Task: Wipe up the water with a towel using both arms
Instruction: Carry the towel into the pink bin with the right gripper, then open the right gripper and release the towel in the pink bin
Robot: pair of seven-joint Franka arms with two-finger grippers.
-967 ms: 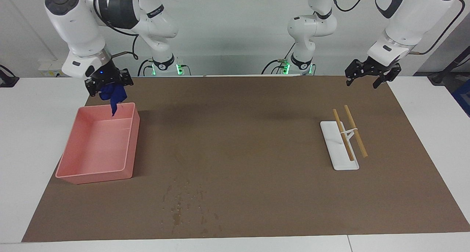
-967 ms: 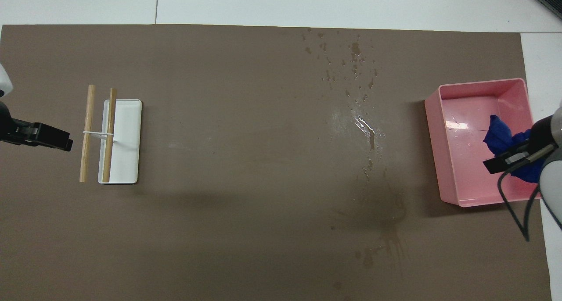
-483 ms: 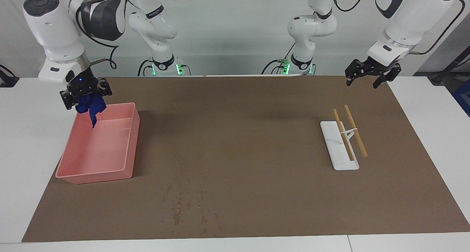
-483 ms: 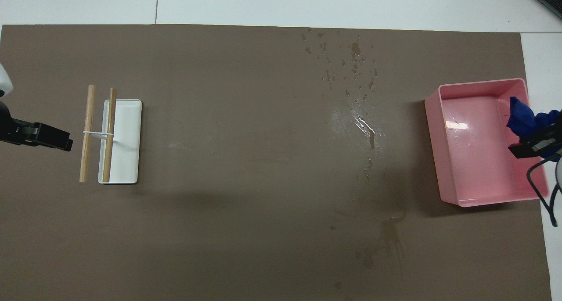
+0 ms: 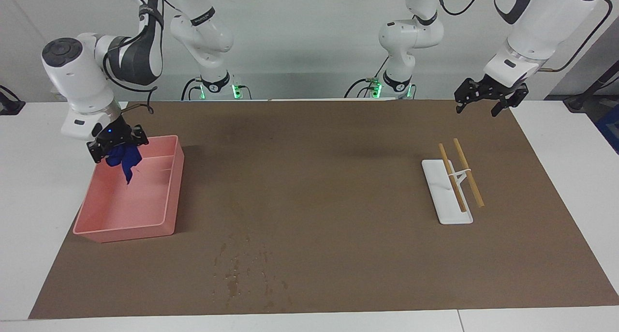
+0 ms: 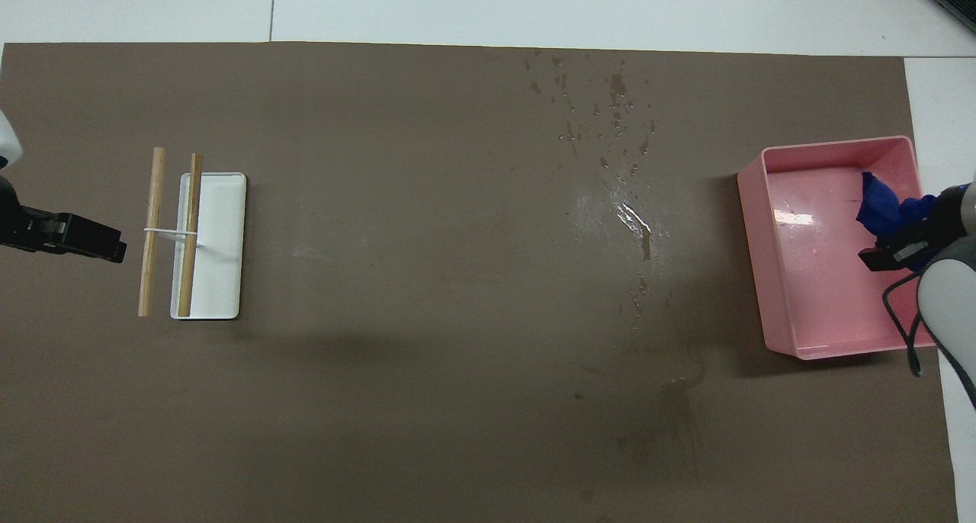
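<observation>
In the facing view, you see the right gripper (image 5: 117,145) clamped on the deep royal-blue cloth towel (image 5: 123,158), and it has dropped since a second ago: then it hung above the rim of the pink rectangular plastic tub (image 5: 167,199) at the end nearest the robots, and now the towel's tail dangles inside the tub, over its floor. It has also drifted toward the tub's outer wall at the right arm's end of the table. That reads as the towel being dipped or parked, not carried to the spill, so you are no closer to wiping. The water (image 5: 242,269), a scatter of small dark-brown wet specks, lies on the brown mat well apart from the towel, farther from the robots than the tub. The left gripper (image 5: 485,99) waits with its fingers spread, empty, over the mat's corner near a white tray with two wooden sticks (image 5: 453,189).

In the overhead view, you find the towel (image 6: 881,203) bunched at the right gripper (image 6: 900,237) over the tub (image 6: 801,325), toward its outer wall. The water (image 6: 610,111) trails down the mat, untouched. The left gripper (image 6: 84,237) sits beside the wooden sticks (image 6: 171,229).
</observation>
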